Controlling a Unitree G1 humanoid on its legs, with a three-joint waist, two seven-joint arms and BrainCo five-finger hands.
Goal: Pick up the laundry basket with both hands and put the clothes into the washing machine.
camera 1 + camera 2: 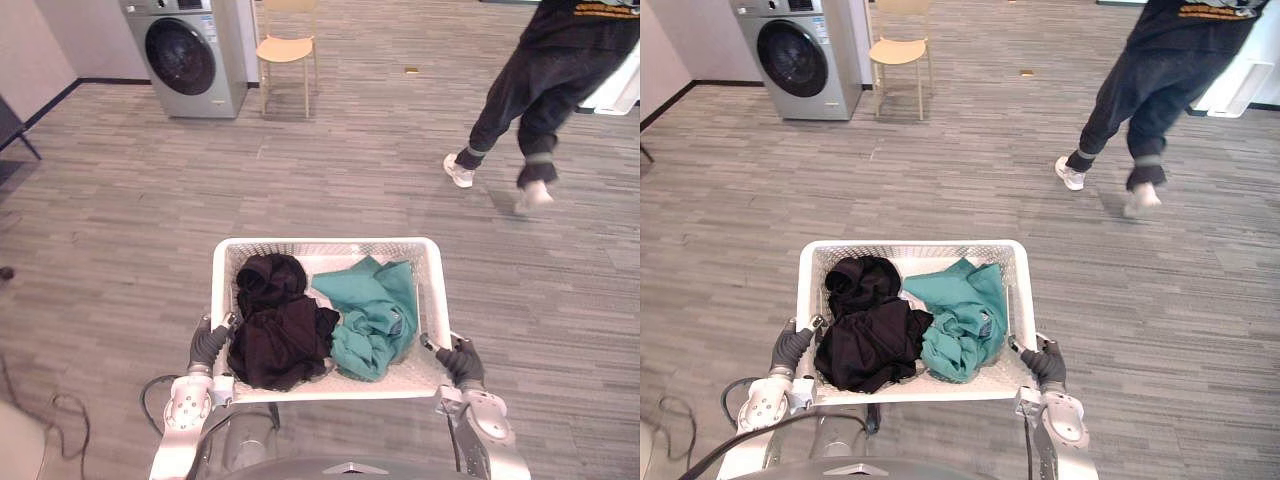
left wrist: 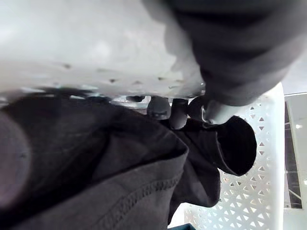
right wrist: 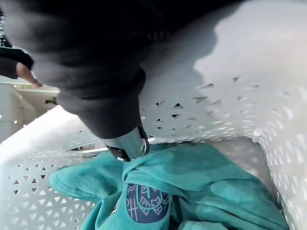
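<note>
Ahead, washing machine (image 1: 190, 55) stands beside chair (image 1: 286, 50) on floor (image 1: 350, 180).

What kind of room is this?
Likely an open indoor demo room set up for laundry: a washing machine at the far end, a chair beside it, a loaded laundry basket in front.

The laundry basket (image 1: 325, 243) is seen as white perforated plastic, smooth and faintly glossy. Matt black knit cloth (image 1: 280, 335) is shown by the left hand (image 1: 208, 345), and soft matt teal cloth (image 1: 375, 315) by the right hand (image 1: 462, 362).
</note>
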